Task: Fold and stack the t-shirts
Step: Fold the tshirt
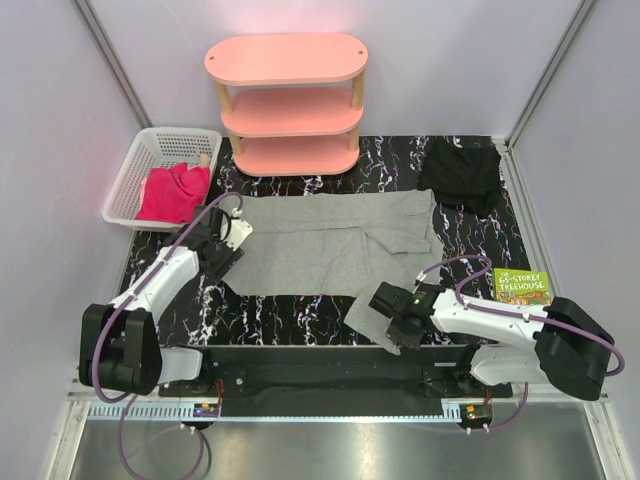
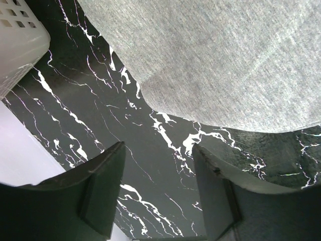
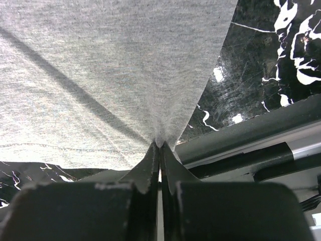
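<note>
Right claw (image 3: 160, 146) pinches grey t-shirt (image 3: 100, 75) at corner.

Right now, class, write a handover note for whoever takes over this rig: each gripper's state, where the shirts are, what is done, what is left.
Right gripper: shut on the near right edge of the grey shirt.
Left gripper: open, holding nothing, over bare table beside the grey shirt's left edge.
Shirts: grey one lies mostly flat mid-table; black shirt is bunched at the far right; pink shirt is bundled in the basket.
Done: no stack yet.
Left: fold all three, then stack them.
</note>
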`<state>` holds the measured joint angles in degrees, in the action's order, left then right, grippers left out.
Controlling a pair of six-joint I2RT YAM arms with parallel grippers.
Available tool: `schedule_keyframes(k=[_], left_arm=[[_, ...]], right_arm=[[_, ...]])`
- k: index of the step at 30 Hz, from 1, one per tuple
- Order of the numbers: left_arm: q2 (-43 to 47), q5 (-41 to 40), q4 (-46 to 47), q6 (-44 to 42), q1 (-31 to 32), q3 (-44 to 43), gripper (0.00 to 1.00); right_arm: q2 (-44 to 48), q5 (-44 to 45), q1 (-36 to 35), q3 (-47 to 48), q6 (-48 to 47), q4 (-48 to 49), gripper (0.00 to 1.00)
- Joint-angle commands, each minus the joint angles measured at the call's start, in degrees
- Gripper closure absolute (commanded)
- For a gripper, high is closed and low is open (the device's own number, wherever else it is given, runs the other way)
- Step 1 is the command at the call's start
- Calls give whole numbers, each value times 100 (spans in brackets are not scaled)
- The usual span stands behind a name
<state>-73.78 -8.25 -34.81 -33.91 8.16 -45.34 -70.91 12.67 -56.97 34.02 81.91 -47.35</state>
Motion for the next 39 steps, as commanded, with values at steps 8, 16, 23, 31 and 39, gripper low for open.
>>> schedule_keyframes(k=[8, 16, 23, 31, 39], left_arm=[[-408, -177, 685, -168, -25, 166, 32], [-787, -80, 809, -28, -25, 25, 28], [-1033, -133, 1152, -63, -34, 210, 32], [-1473, 297, 888, 192, -8, -168, 83], [-1176, 377, 326, 96, -8, -378, 100]], right_arm=[[60, 526, 37, 359, -201, -353, 100], [447, 676, 37, 816, -307, -854, 100], [394, 676, 37, 887, -430, -863, 100], [570, 720, 37, 834, -404, -907, 100], [736, 632, 37, 1194, -650, -1293, 100]])
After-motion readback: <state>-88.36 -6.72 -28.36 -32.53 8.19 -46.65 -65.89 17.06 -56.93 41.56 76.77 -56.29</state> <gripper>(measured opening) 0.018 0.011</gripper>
